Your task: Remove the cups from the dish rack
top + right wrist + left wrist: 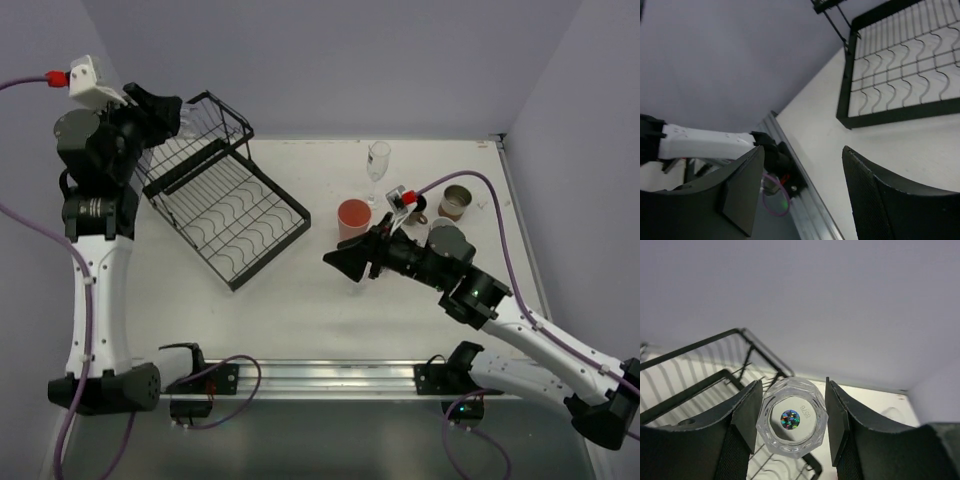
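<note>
The black wire dish rack (275, 250) lies at the left of the table, its raised basket at the back. Over that basket my left gripper (178, 112) is shut on a clear faceted glass (792, 417); both pads press its sides and its base faces the wrist camera. The rack's bars (700, 347) show below it. A salmon tumbler (353, 218), a clear stemmed glass (378, 160) and a brown-silvery cup (456, 202) stand on the table to the right of the rack. My right gripper (345, 262) hangs open and empty just in front of the tumbler.
The rack's flat tray (890, 116) holds nothing that I can see. An aluminium rail (320, 375) with the arm bases runs along the near edge. Grey walls close the back and right sides. Purple cables trail from both arms.
</note>
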`<state>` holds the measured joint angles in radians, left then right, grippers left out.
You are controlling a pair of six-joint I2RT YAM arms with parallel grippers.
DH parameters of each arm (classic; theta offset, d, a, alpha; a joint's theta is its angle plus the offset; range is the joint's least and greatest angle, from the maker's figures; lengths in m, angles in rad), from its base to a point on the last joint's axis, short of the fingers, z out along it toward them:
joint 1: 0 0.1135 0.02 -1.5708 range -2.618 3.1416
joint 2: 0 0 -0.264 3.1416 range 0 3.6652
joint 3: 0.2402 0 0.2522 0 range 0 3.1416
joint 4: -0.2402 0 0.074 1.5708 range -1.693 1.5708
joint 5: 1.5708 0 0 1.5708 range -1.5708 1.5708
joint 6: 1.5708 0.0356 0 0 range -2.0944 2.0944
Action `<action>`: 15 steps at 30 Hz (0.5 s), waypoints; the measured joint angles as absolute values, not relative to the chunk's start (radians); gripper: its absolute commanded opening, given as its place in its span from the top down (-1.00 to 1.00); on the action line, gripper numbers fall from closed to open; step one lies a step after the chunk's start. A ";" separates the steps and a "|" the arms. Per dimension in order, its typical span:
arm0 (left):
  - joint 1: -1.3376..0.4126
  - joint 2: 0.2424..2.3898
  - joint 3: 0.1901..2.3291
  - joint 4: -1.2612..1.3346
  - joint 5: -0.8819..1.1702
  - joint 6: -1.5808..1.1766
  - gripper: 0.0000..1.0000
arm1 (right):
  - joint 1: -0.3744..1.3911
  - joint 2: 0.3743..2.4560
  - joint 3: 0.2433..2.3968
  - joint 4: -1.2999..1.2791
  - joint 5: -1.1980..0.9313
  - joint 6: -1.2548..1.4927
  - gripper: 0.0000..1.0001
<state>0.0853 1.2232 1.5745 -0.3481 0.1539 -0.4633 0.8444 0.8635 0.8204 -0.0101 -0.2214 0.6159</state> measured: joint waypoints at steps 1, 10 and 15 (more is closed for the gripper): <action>0.082 1.174 1.542 -0.307 0.193 -0.489 0.36 | 0.844 0.865 0.820 0.028 -0.237 0.639 -0.34; 0.063 0.817 0.971 0.177 0.546 -0.881 0.36 | 0.846 0.944 0.816 0.407 -0.325 0.833 -0.34; 0.035 0.722 0.762 0.329 0.618 -1.067 0.38 | 0.852 1.032 0.817 0.546 -0.363 0.884 -0.34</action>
<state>0.0345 0.7219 0.7624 0.3294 0.6178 -1.0672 0.8524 1.0321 0.8169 0.5457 -0.3626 0.8837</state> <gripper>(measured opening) 0.554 0.672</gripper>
